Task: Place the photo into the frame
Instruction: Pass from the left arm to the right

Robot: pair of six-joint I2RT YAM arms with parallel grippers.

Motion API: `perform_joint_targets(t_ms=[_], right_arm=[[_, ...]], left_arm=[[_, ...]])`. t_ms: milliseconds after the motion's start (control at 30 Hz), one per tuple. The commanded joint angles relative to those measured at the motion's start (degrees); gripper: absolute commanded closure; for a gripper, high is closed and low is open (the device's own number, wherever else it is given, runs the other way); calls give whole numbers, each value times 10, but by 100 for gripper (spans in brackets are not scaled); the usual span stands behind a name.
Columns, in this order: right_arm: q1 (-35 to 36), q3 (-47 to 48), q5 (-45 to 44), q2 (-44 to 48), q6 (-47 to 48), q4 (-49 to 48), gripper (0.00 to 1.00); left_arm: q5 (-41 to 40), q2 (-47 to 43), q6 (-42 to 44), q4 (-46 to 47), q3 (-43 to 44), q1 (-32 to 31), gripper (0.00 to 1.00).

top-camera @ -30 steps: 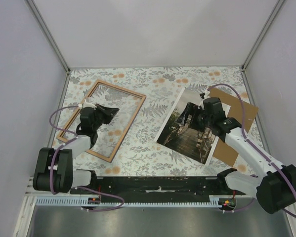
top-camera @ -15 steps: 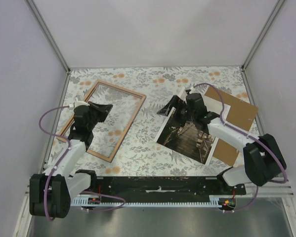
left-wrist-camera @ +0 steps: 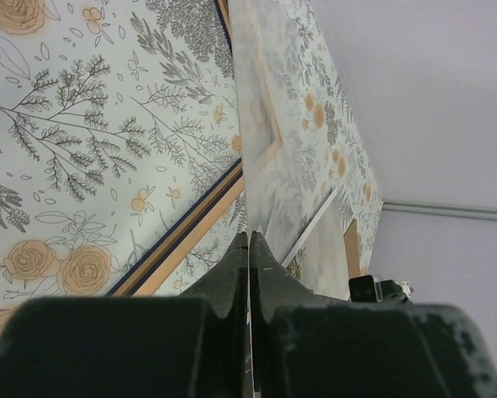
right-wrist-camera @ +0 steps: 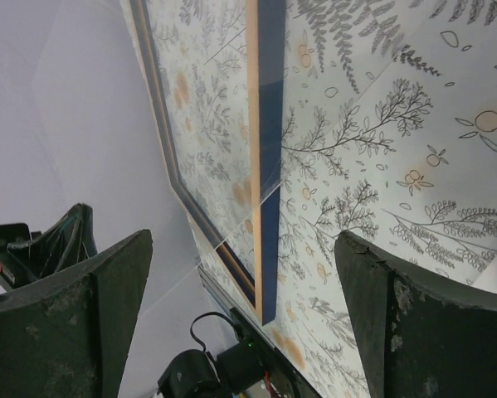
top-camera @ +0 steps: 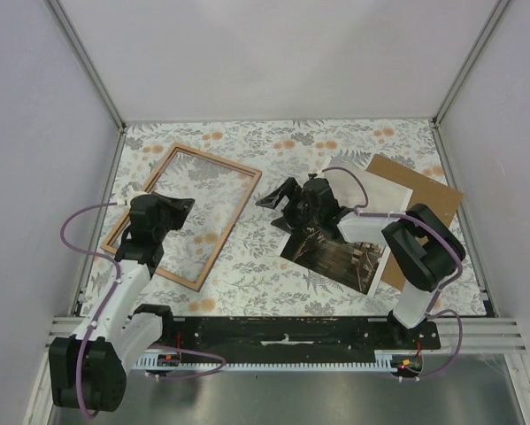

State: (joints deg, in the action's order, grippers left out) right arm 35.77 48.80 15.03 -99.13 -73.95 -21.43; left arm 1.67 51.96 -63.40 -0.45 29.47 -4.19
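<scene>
The frame (top-camera: 238, 208), thin light wood with a dark blue side, lies flat at the left of the table. It also shows in the left wrist view (left-wrist-camera: 182, 236) and the right wrist view (right-wrist-camera: 270, 83). My left gripper (top-camera: 180, 205) is over the frame's left part. In its own view the left gripper (left-wrist-camera: 248, 240) is shut on the edge of a clear pane (left-wrist-camera: 260, 124) that stands tilted above the frame. The photo (top-camera: 335, 252), a dark pier print, lies at centre right. My right gripper (top-camera: 278, 205) is open and empty just left of the photo's left edge, and in its own view the right gripper (right-wrist-camera: 241, 240) points at the frame.
A brown backing board (top-camera: 433, 199) lies under the photo's right side. Grey walls close in the flowered table (top-camera: 273, 266) on three sides. The arm bases sit along the near rail (top-camera: 282, 332).
My right gripper has moved left, from above the photo to just past its left corner, toward the frame. My left gripper has shifted slightly left and nearer, still over the frame.
</scene>
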Motion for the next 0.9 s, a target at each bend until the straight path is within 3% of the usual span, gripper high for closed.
perform_joint_targets(t_ms=[0,333,433,567,733,867], right_arm=[[12,24,-19,-49,-64,-96,2],[19,96,-41,-114,-97,-118,4],[18,133,-40,-129,-100,-107,15],[18,153,-45,-130,-100,-99,37],[18,179,-41,-132,-82,-79,54],[18,186,-36,-135,-80,-85,61]], left_arm=[[-11,-20,-19,-31,21,4,98],[6,-48,-22,-71,21,4,98],[7,-63,-23,-86,16,4,98],[8,-90,-23,-104,7,4,98],[24,-108,-21,-112,-9,4,98],[38,-122,-24,-112,-27,4,98]])
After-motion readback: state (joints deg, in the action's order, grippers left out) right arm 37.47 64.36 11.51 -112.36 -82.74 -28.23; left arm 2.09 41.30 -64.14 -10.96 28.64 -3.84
